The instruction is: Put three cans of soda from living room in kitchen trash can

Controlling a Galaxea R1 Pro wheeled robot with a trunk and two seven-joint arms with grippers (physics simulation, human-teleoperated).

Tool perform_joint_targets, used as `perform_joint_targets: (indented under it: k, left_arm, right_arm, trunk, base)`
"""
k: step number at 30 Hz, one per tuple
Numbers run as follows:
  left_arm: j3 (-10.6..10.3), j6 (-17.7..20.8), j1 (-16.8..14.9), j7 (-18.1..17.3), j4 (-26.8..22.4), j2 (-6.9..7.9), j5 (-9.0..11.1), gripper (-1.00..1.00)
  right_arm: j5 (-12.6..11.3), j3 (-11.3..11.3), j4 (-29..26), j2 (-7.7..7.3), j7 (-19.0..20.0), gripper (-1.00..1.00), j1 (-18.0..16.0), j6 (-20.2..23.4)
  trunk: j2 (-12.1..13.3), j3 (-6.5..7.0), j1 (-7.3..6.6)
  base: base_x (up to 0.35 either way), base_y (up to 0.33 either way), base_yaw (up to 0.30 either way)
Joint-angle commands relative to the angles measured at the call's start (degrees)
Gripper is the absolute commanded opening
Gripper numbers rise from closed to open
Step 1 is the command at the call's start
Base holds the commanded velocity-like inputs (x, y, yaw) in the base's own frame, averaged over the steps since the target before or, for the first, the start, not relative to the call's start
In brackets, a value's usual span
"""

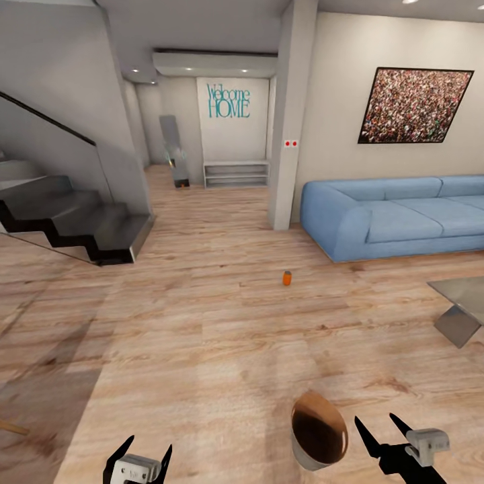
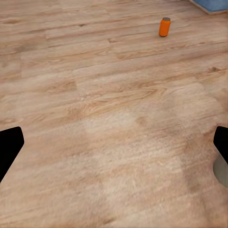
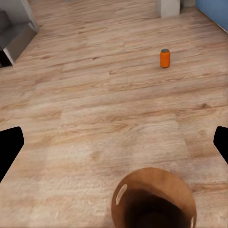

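One orange-red can of soda (image 1: 287,277) stands upright on the light wood floor, a little ahead of me, in front of the blue sofa's left end. The same can (image 2: 164,26) (image 3: 165,58) lies well beyond both sets of fingers in the wrist views. The tash can (image 1: 317,430), pale grey with a brown inside, sits low between my arms, closer to the right one; its open mouth (image 3: 154,199) faces the right wrist camera. My left gripper (image 1: 138,454) (image 2: 114,152) is open and empty. My right gripper (image 1: 380,430) (image 3: 114,152) is open too, just right of the bin.
The blue sofa (image 1: 396,215) lines the right wall, with a low grey table (image 1: 464,309) in front of it. A dark staircase (image 1: 74,222) rises at the left. A pillar (image 1: 292,114) stands ahead, and a low shelf (image 1: 236,173) is down the hallway.
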Motion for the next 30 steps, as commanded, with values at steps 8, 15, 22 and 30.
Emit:
perform_joint_targets:
  k: [8, 15, 22, 30]
  left_arm:
    - [-0.01, 0.02, 0.0, 0.01, 0.07, 0.0, -0.12, 1.0]
    - [0.05, 0.0, 0.0, -0.05, 0.03, 0.0, 0.0, 1.0]
    - [0.18, 0.0, 0.0, -0.07, 0.03, 0.0, 0.0, 1.0]
    - [0.1, 0.08, 0.0, -0.08, 0.01, 0.0, -0.07, 1.0]
  right_arm:
    - [-0.02, -0.04, 0.0, 0.02, 0.06, 1.0, -0.01, 0.01]
    - [-0.06, 0.12, 0.23, 0.04, -0.07, 1.0, -0.02, 0.21]
    - [-0.11, 0.06, 0.34, -0.01, -0.03, 1.0, -0.08, 2.28]
    - [-0.11, 0.06, 0.35, -0.02, -0.03, 1.0, -0.08, 2.5]
  trunk:
    - [0.0, 0.0, 0.0]
    - [0.0, 0.23, 0.0]
    - [0.0, 0.57, 0.0]
    - [0.0, 0.98, 0.0]
  base:
    - [0.009, -0.182, -0.001]
    - [0.001, -0.096, -0.126]
    - [0.012, -0.002, -0.201]
    - [0.2, 0.139, -0.209]
